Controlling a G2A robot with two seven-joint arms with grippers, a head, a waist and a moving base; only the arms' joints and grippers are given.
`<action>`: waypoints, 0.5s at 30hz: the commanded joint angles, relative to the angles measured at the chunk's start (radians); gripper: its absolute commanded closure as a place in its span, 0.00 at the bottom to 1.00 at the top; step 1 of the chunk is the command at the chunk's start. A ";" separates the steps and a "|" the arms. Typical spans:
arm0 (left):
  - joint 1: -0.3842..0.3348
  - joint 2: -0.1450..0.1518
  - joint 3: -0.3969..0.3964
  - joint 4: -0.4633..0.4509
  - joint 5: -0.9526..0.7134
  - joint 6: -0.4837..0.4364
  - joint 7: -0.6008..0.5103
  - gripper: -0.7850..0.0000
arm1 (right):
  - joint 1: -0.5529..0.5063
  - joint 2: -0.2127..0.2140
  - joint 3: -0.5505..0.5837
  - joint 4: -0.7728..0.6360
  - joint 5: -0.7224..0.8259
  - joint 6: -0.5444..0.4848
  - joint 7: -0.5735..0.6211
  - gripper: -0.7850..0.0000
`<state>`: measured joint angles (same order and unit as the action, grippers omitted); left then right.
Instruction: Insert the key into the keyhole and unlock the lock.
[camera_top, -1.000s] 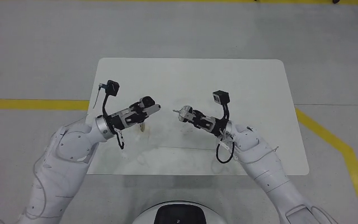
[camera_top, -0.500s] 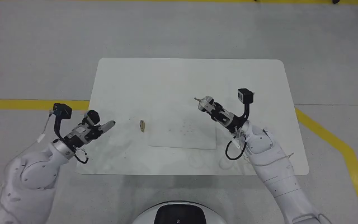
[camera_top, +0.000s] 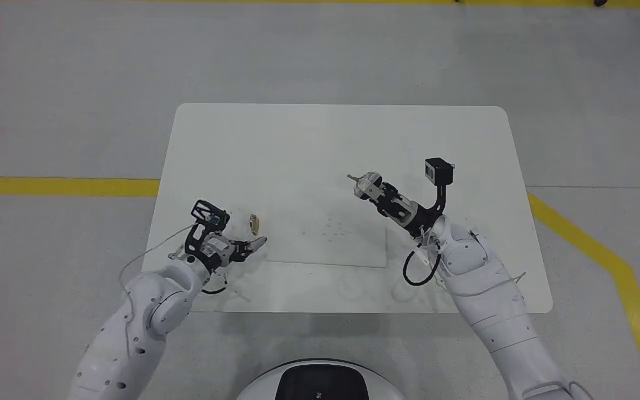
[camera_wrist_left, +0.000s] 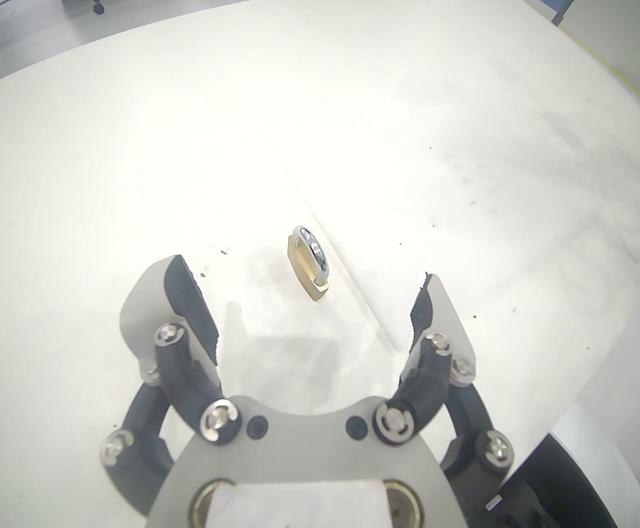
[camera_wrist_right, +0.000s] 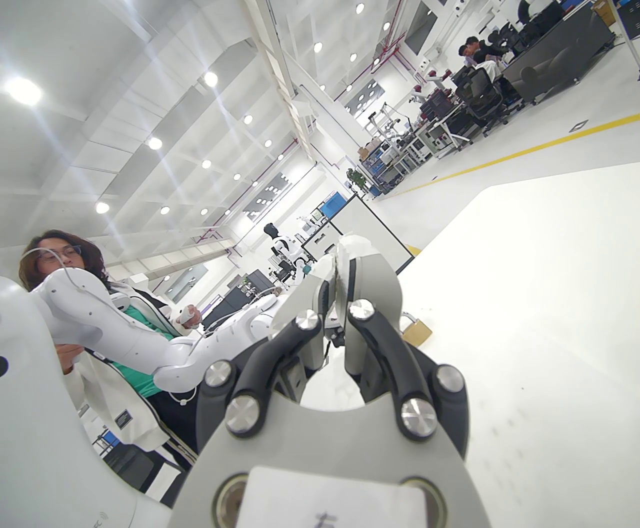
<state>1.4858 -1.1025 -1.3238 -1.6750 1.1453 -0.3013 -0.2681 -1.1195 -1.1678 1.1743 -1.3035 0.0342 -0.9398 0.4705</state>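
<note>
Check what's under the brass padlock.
The small brass padlock with a silver shackle rests on the bare white table, beside the edge of the thin white sheet, not on it. Its underside is covered from view.

The lock (camera_wrist_right: 418, 332) is partly hidden behind the right claw (camera_wrist_right: 340, 265); the key (camera_top: 351, 178) pinched there is too small to be detailed.

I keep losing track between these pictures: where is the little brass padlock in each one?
Top view: the small brass padlock with a silver shackle lies on the white table, just ahead of the open left gripper.
Left wrist view: padlock beyond the gripper's spread fingers.
Right wrist view: padlock peeks out beside the right gripper, shut on a small key.
Shared landmark: the white table.
</note>
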 joint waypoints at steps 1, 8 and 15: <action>-0.006 -0.002 0.007 0.008 0.006 0.012 0.005 0.17 | 0.000 0.000 0.000 0.000 0.000 0.000 0.000 1.00; -0.002 -0.004 0.006 -0.006 0.005 0.022 0.011 0.53 | 0.000 0.000 0.000 0.000 0.000 0.000 0.000 1.00; 0.002 -0.007 0.010 -0.013 -0.004 0.042 -0.003 0.84 | 0.000 0.000 0.000 0.000 0.000 0.000 0.000 1.00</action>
<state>1.4893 -1.1083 -1.3163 -1.6892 1.1457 -0.2597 -0.2686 -1.1195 -1.1678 1.1743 -1.3035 0.0342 -0.9398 0.4705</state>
